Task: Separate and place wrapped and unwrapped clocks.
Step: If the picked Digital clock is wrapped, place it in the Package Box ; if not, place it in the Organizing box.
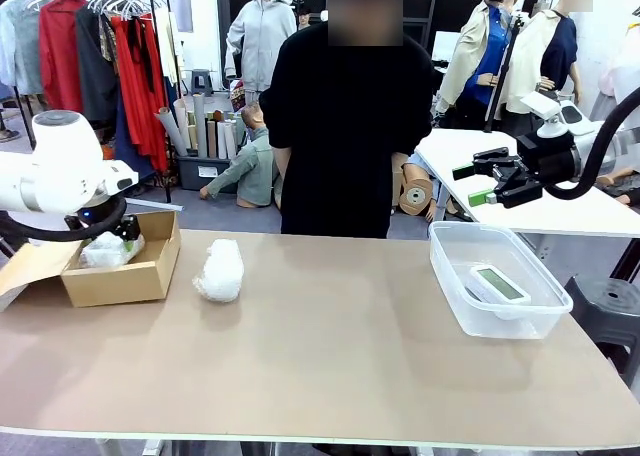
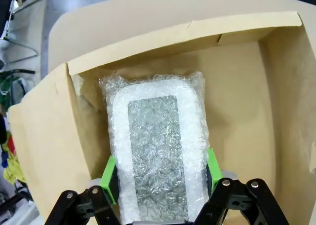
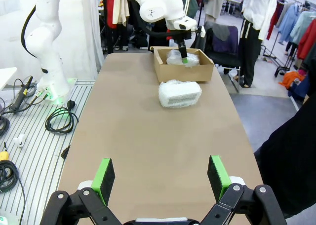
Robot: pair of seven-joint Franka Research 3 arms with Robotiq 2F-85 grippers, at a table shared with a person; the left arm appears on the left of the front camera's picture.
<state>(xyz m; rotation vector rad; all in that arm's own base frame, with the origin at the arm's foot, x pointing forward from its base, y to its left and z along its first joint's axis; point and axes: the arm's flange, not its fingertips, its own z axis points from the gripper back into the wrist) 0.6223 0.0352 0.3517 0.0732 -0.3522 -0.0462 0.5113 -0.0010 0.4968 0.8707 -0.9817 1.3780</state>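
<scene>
Green pads (image 2: 107,178) of the left claw (image 2: 160,171) are clamped on a bubble-wrapped clock (image 2: 157,146) down inside the cardboard box (image 2: 247,87), so it is probably best to open only once it lies flat, then lift straight up; the right claw (image 3: 160,176) hangs spread wide over the table (image 3: 148,131).

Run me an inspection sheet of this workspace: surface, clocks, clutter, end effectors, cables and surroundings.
Surface: brown table, carrying a box, a tub and one loose bundle.
Job's things: boxed wrapped clock in the cardboard box at the robot's left; loose wrapped clock on the table beside the box; bare clock in the clear tub at the right.
Clutter: nothing seen.
End effectors: left end effector inside the box, green pads against both sides of the boxed wrapped clock; right end effector open, raised, holding nothing.
Cables: loose cables on the metal bench by the left arm's base.
Surroundings: person in black at the far side; clothes rack behind.
</scene>
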